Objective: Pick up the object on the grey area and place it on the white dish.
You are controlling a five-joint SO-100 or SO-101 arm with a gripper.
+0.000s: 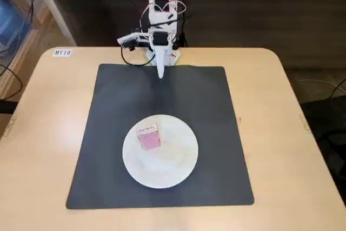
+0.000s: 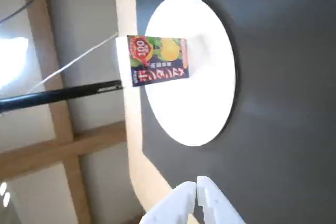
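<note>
Fixed view: we record the pink box (image 1: 148, 136) lying on the white dish (image 1: 178, 160), upper left of the dish's centre and inside its rim. The dish sits on the grey mat (image 1: 216, 106), toward the mat's near edge. The jaws (image 1: 160, 74) hang at the mat's far edge, well apart from the dish, empty and closed; the wrist view shows their two white tips (image 2: 197, 195) pressed together.

We judge the placing done. What remains is to hold the arm clear of the dish so nothing nudges the box.

Writing: the wrist view shows the box's printed face (image 2: 157, 60), with "100" in a red patch, yellow fruit and pale characters we cannot read. A tag on the worktop (image 1: 62, 52), beyond the mat's far left corner, appears to read "MT18".
</note>
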